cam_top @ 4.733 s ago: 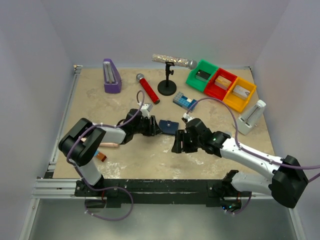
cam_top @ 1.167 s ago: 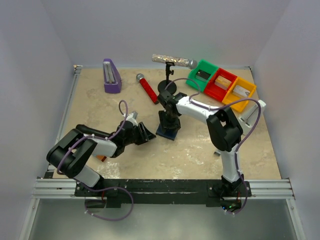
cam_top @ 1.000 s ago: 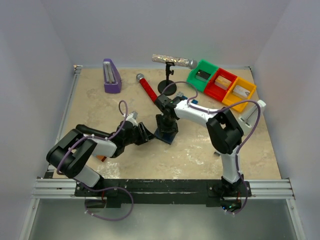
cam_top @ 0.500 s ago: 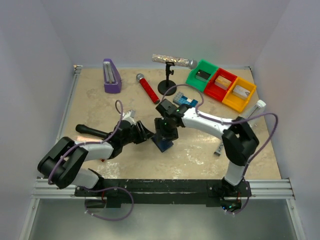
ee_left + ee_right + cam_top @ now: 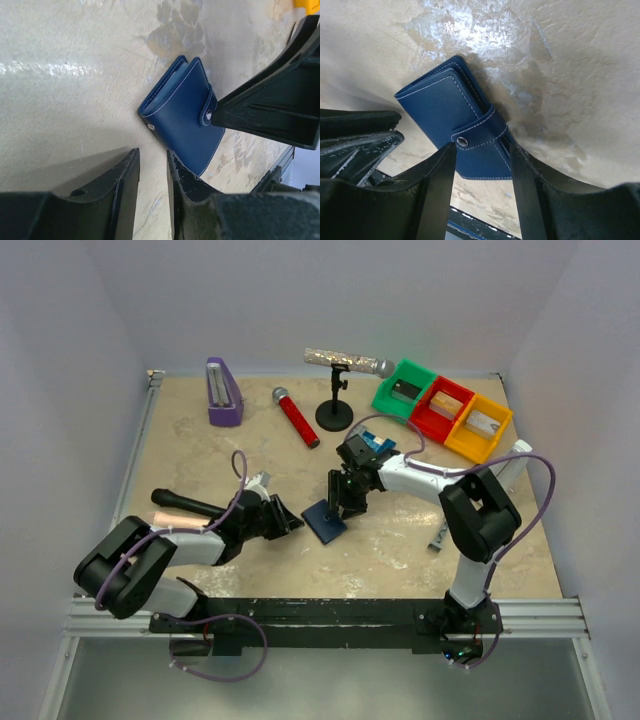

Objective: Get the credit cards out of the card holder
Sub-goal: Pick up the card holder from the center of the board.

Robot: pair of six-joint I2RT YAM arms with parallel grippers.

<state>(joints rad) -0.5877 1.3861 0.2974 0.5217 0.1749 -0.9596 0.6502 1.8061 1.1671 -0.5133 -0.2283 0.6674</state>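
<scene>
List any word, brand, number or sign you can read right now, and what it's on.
No text is readable in any view.
Card holder: plain blue cover with stitching and a snap, no brand or lettering showing.
Items in the coloured bins: too small to tell whether they carry print.

Robotics lab cell: plain white walls [image 5: 450, 300] box in a mottled table [image 5: 190, 455]; aluminium rail [image 5: 540, 614] along its near edge, left arm [image 5: 185, 548] and right arm [image 5: 425, 478] bolted there.
</scene>
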